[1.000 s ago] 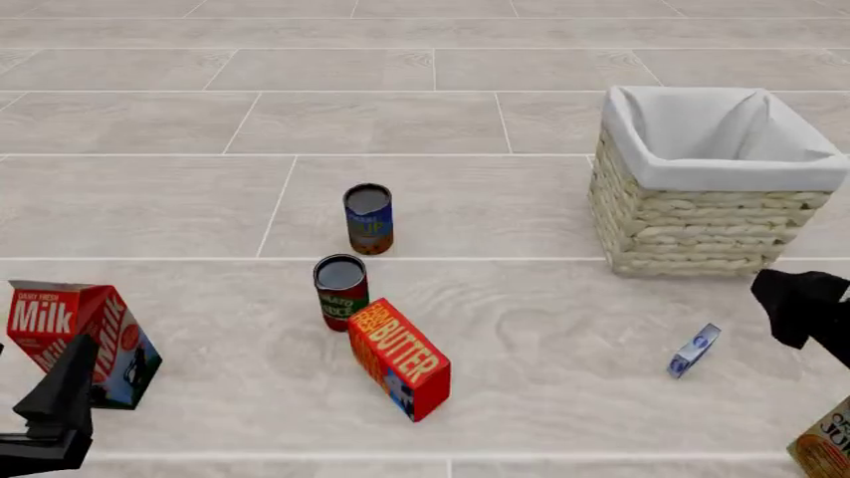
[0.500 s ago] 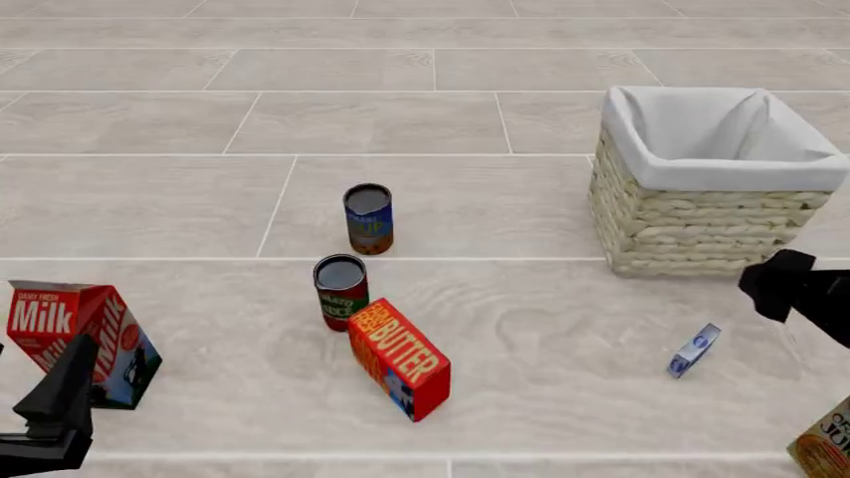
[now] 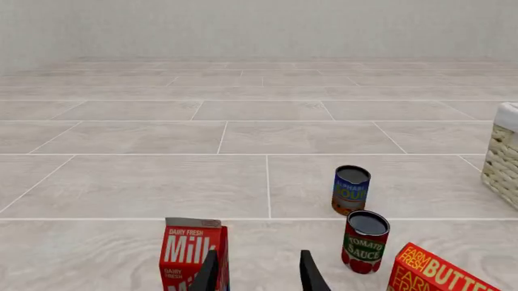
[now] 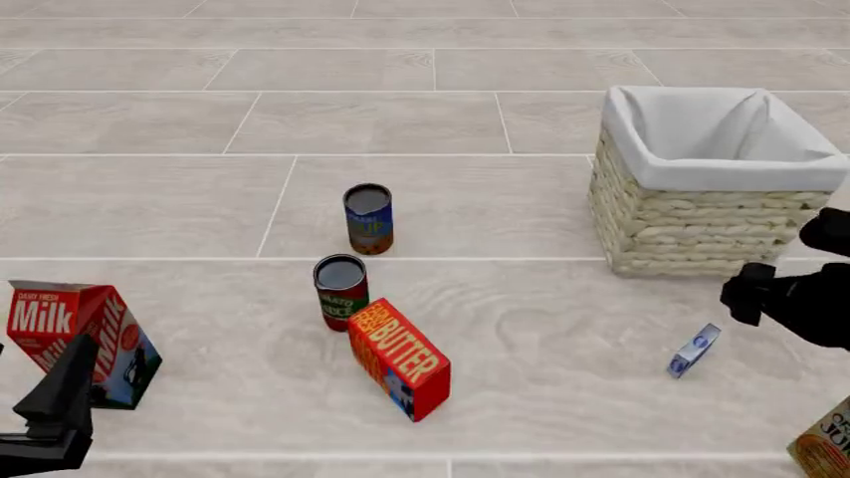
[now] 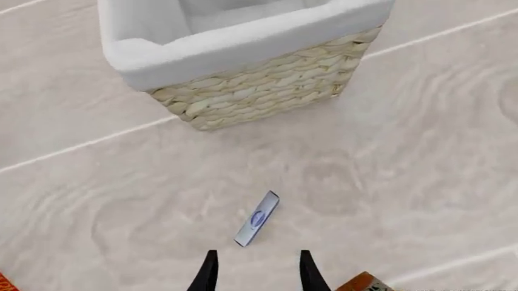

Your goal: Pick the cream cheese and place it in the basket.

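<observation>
The cream cheese (image 4: 694, 350) is a small thin white and blue box lying on the table, in front of the basket and slightly to its left. It also shows in the right wrist view (image 5: 257, 219), just ahead of my open fingers. The wicker basket (image 4: 691, 229) with white cloth lining stands at the back right and shows in the right wrist view (image 5: 267, 85). My right gripper (image 4: 740, 295) is open and empty, a little above and to the right of the cream cheese. My left gripper (image 4: 78, 351) is open and empty at the front left, beside the milk carton.
A red-orange butter box (image 4: 398, 358), a tomato sauce can (image 4: 341, 291) and a soup can (image 4: 368, 218) stand in the middle. A milk carton (image 4: 67, 334) stands at the front left. A yellow-brown box (image 4: 826, 450) sits at the front right corner.
My right gripper has moved left, toward the cream cheese. The left arm and all the objects have stayed put.
</observation>
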